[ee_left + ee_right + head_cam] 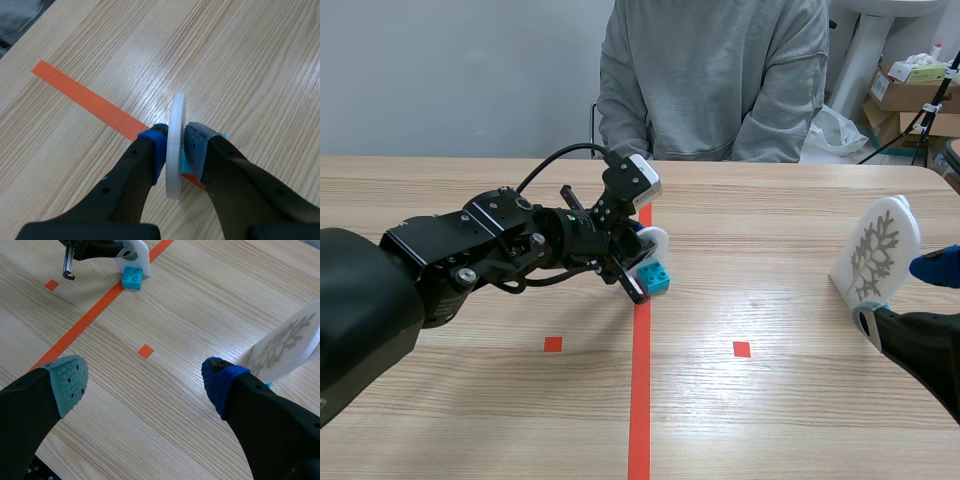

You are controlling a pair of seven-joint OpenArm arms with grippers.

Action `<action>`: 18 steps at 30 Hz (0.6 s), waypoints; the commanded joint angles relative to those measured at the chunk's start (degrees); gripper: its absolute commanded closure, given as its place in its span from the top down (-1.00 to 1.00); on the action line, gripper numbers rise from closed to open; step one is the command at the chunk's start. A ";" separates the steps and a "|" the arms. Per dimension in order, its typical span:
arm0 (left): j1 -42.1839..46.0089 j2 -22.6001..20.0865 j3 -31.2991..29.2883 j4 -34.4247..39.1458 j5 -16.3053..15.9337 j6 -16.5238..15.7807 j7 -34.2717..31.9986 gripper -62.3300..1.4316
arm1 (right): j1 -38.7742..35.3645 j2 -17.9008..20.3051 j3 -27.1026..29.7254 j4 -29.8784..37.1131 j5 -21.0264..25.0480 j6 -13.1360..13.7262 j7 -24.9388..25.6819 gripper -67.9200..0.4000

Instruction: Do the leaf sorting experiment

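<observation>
Most of the right arm is cut off at the lower right corner of the scene view, where only a blue pad tip and one black link show. That link hides part of the foot of the white plaque [878, 250] (a sliver of teal peeks out beside it). In the same view the fingers of the left gripper [175, 146] cover much of the piece they hold, so its face cannot be read. The person [712, 75] at the top centre is cut off above the shoulders.

The held piece is a white panel [175, 135], thin, flat and smooth with a rounded rim. It stands upright on a studded blue block [657, 279]. The plaque is an oval of similar white plastic, marked with a grey, branching leaf picture, and it leans back at the right edge of the scene view. The table [770, 420] is pale wood grain, crossed by an orange-red tape line [640, 400].

Only the left wrist view shows the panel edge-on, clamped between a blue pad and a grey-green pad right over the tape line, near the scene view's centre. Only the right wrist view shows the right gripper [145, 380] spread wide with nothing between its fingers. The plaque lies just outside the blue-padded finger, and whether they touch cannot be told.
</observation>
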 commanded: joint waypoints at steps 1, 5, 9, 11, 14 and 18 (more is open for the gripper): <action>-1.27 0.44 -0.50 0.72 -1.20 -0.15 -0.85 -0.60 | 0.66 0.28 0.07 -0.04 0.44 0.44 0.63 0.38; -0.94 0.44 -0.50 0.72 -1.18 -0.17 -0.55 -0.59 | 0.66 0.28 0.07 -0.04 0.44 0.44 0.63 0.38; -0.94 0.44 -0.52 0.90 -1.40 -0.13 -0.76 -0.59 | 0.66 0.28 0.07 -0.04 0.42 0.44 0.42 0.38; -0.94 0.11 -0.52 0.96 -1.11 -0.13 -0.79 -0.59 | 0.66 0.28 0.07 -0.04 0.42 0.44 0.44 0.38; -0.74 0.00 -0.59 0.96 -1.66 -0.13 -0.81 -0.68 | 0.66 0.31 0.07 -0.04 0.42 0.44 0.42 0.38; -0.46 -0.04 -0.85 0.96 -3.63 -0.11 0.02 -0.87 | 0.66 0.31 0.07 -0.04 0.42 0.44 0.42 0.38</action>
